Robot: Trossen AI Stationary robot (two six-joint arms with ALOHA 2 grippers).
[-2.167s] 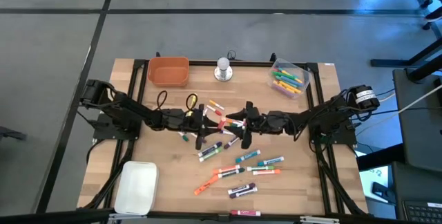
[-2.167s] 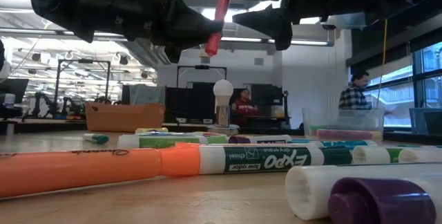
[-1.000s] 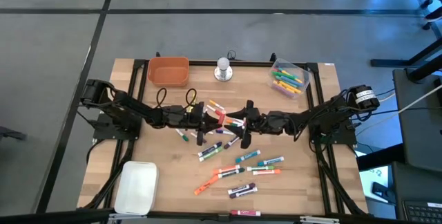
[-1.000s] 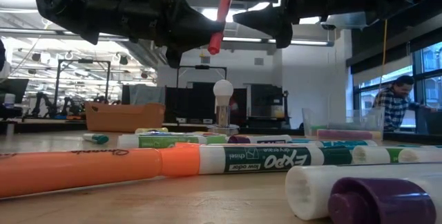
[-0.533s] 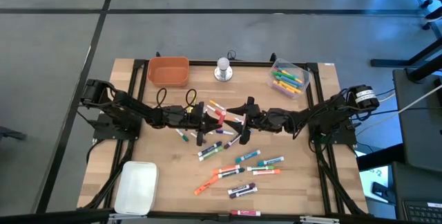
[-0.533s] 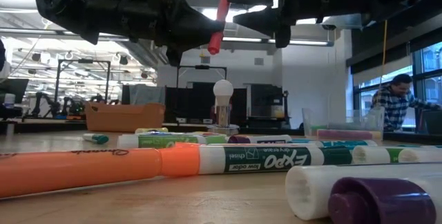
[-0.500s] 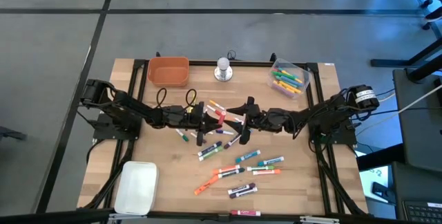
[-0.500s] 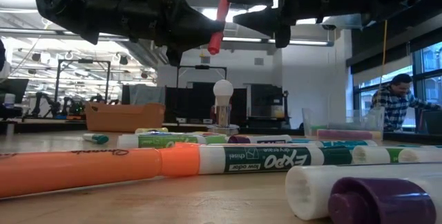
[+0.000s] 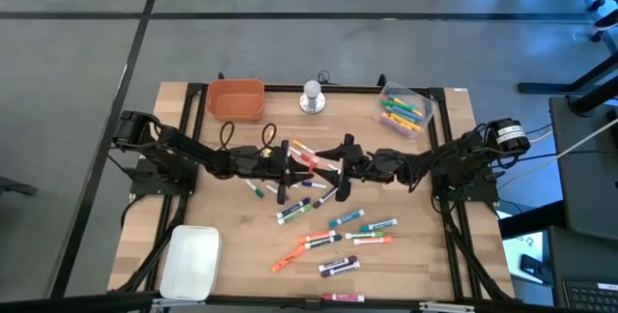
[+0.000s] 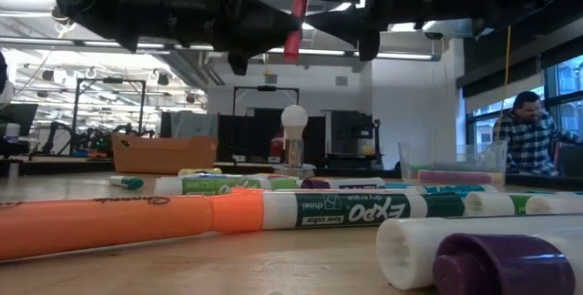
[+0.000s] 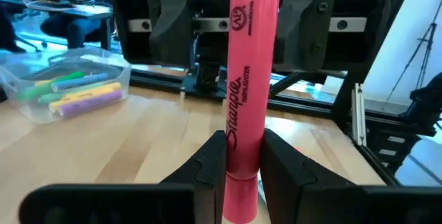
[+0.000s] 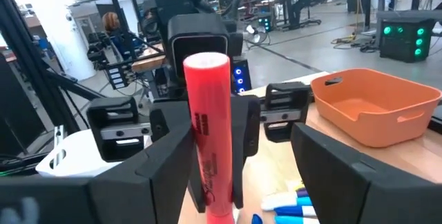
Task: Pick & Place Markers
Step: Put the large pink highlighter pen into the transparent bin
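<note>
Both arms reach in over the table's middle. The left gripper (image 11: 240, 158) pinches a red marker (image 11: 247, 79). The right gripper (image 12: 238, 155) is wide open around it.

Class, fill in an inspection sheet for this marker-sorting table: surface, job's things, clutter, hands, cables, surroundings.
Surface: pale wooden table, black-framed.
Job's things: many coloured capped markers loose mid-table; more in the clear plastic bin; the empty orange plastic tray.
Clutter: silver round knob-like object; white rectangular lid.
Hands: left hand shut on a pink-red highlighter, upright above the table; right hand open around its top.
Cables: black loops on left arm.
Surroundings: person in plaid shirt behind.
</note>
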